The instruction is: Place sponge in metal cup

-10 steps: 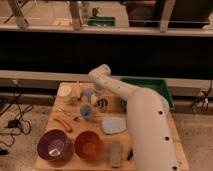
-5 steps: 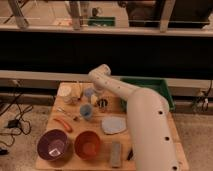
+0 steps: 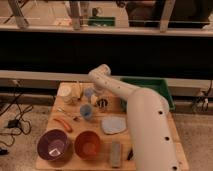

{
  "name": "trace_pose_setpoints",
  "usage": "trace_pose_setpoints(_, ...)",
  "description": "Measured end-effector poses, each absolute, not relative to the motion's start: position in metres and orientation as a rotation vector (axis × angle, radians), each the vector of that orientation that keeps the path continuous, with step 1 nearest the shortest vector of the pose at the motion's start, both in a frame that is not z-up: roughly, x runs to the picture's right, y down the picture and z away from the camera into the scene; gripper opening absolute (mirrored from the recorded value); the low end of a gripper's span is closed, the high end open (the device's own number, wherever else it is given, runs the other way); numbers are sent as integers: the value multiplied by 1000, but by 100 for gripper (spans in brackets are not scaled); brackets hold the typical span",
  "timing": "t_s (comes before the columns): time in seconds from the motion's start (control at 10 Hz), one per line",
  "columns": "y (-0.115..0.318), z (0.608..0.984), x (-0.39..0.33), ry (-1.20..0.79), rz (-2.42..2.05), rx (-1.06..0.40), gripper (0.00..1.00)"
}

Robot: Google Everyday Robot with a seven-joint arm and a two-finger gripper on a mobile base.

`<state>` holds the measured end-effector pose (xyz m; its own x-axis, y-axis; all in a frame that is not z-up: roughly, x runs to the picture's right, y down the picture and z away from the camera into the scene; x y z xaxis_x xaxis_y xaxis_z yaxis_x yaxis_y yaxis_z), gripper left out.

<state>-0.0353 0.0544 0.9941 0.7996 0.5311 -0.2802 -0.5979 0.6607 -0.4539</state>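
The sponge (image 3: 89, 93), a small blue-grey block, sits toward the far side of the wooden surface (image 3: 165, 140), just left of the gripper (image 3: 98, 93). The metal cup (image 3: 102, 104), dark and shiny, stands just near and right of it, close beside the arm (image 3: 145, 120). The gripper is low over the far middle of the surface, between sponge and cup; whether its jaws are open or closed cannot be told.

A light-blue cup (image 3: 85, 111) stands near the metal cup on its left. A flat grey-blue slab (image 3: 114, 125) lies to the right of that, an orange bowl (image 3: 88, 145) and a purple bowl (image 3: 54, 146) sit at the near edge, and a long grey bar (image 3: 116, 153) lies near right. An orange-red curved item (image 3: 63, 123) lies at the left.

On the surface a green bin (image 3: 150, 85) rests at the far right corner, beyond it a dark wall and window frames. Cables (image 3: 15, 125) trail on the speckled floor at the left.

Against the earlier frames, arm and objects hold the same places.
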Motion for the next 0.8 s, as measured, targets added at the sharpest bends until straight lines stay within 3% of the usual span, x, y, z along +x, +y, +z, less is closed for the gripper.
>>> trace_pose_setpoints(0.8,54,992,-35,128,638,-560,1)
